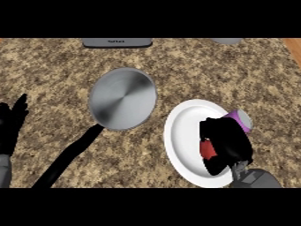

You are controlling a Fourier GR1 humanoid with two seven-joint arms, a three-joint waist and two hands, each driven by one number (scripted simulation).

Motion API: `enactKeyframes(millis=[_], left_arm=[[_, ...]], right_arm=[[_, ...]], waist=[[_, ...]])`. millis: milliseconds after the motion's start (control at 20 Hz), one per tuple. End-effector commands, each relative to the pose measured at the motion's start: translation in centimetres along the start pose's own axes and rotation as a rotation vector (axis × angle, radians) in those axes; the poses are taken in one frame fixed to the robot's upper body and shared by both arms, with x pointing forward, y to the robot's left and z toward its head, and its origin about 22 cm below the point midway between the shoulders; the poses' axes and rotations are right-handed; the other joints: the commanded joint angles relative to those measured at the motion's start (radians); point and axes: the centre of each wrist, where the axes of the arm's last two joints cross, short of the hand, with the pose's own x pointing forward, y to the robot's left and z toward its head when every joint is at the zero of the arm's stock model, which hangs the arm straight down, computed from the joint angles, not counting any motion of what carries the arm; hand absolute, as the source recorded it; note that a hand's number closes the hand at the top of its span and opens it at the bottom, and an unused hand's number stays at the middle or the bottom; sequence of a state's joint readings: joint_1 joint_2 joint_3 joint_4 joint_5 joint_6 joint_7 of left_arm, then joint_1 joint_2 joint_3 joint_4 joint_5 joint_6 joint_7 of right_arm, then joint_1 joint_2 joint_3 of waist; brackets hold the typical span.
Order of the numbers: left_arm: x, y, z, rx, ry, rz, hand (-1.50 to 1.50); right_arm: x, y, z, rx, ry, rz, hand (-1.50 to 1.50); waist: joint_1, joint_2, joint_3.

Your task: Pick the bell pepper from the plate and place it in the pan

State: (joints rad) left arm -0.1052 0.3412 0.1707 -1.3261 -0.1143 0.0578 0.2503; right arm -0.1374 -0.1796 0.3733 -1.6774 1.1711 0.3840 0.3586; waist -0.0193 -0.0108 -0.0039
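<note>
A red bell pepper [208,149] lies on the white plate [182,137] at the right, mostly hidden. My right hand [227,141] is curled over it, fingers wrapped round the pepper, with only a red patch showing at the hand's left side. The grey pan [122,98] sits left of the plate in the middle of the counter, its black handle [71,156] running down to the lower left. My left hand [8,126] rests open at the left edge, fingers up, well away from the pan.
A purple and grey cup [240,119] lies on its side at the plate's upper right rim, touching my right hand. A grey appliance [117,42] sits at the counter's far edge, and a grey round object [227,40] at the far right.
</note>
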Motion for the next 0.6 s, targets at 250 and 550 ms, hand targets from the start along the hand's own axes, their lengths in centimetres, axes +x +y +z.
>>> enactKeyframes(millis=[250, 550], left_arm=[[-0.8, 0.5, 0.7, -0.022, -0.013, 0.004, 0.00], [-0.2, 0.2, 0.1, -0.024, 0.006, 0.012, 0.00]], right_arm=[[-0.4, -0.4, 6.4, -0.052, 0.289, -0.174, 1.50], [2.8, -5.2, 9.0, -0.515, 0.077, -0.234, 1.50]], waist=[[0.014, 0.008, 0.004], [0.012, 0.006, 0.004]])
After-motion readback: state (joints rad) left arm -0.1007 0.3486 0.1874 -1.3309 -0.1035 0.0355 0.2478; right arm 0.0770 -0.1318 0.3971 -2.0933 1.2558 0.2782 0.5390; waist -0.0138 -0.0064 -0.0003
